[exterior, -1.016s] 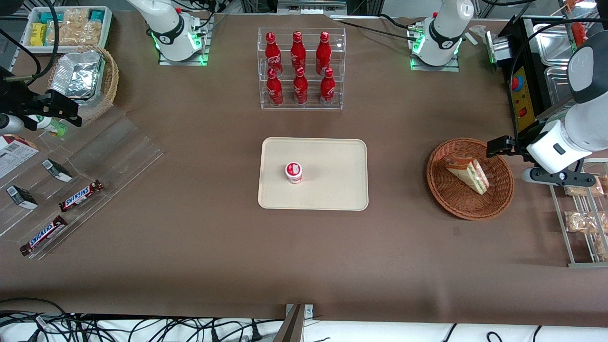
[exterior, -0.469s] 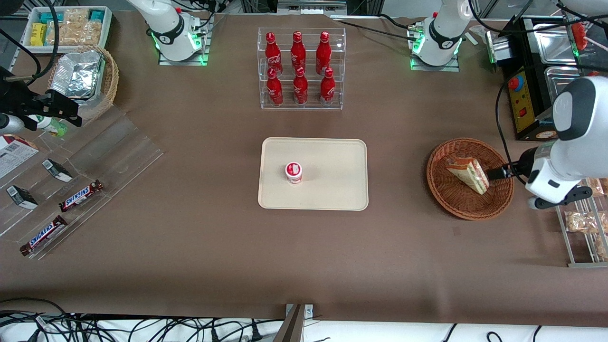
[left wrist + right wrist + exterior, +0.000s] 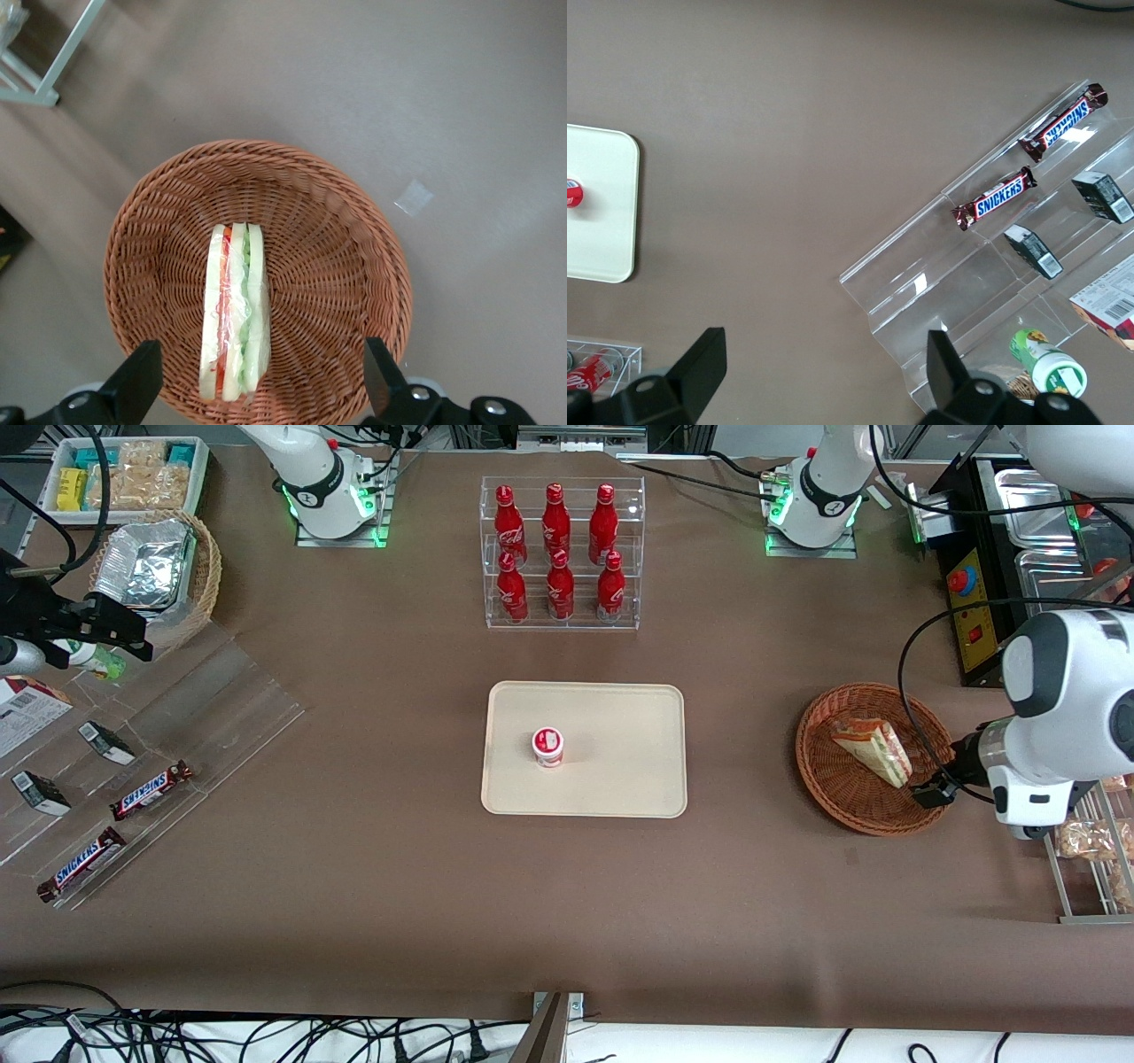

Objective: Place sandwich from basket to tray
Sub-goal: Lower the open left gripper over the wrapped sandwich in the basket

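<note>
Left arm's black two-finger gripper (image 3: pixel 257 390), spread wide, nothing between the jaws and nothing touched. One black fingertip (image 3: pixel 135 379) over the woven wall beside the wedge, the other fingertip (image 3: pixel 383 382) over the rim, well apart from the first. Seen from the front, same gripper (image 3: pixel 932 792) at the edge of the bowl that lies toward the working arm's end of the table, at the part nearer the front camera, above the weave.

Small triangular sandwich of pale bread with red, green and cream layers (image 3: pixel 232 324) lying in the round reddish-brown woven wicker basket (image 3: pixel 354 257), cut edge up toward the wrist camera, wrapped in clear film, between the two spread fingers but below them, ungrasped. From the front, sandwich (image 3: pixel 873 749) resting slightly off the middle of basket (image 3: pixel 833 793).

Flat rectangular cream-beige plastic tray with rounded corners (image 3: pixel 620 779) at the middle of the brown table (image 3: pixel 354 903), well apart from the basket, toward the parked arm's end. Small round red-and-white lidded cup (image 3: pixel 547 747) standing on the tray. Clear acrylic rack of red cola bottles (image 3: pixel 560 553) farther from the front camera than the tray.
</note>
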### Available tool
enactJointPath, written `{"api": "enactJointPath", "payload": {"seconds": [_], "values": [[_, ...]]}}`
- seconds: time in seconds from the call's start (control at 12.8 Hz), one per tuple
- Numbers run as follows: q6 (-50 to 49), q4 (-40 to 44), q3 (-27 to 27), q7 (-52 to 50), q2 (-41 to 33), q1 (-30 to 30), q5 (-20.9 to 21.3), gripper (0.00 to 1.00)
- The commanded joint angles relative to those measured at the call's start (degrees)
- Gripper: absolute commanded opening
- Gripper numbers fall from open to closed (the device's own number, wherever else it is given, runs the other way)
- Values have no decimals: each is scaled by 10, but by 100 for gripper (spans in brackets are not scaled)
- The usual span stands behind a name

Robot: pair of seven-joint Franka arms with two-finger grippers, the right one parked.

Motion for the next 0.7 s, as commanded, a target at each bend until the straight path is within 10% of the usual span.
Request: {"api": "enactJointPath", "payload": {"seconds": [0.0, 0.62], "values": [[37, -53, -2, -31, -10, -2, 16, 100], [228, -278, -12, -126, -72, -2, 90, 100]]}}
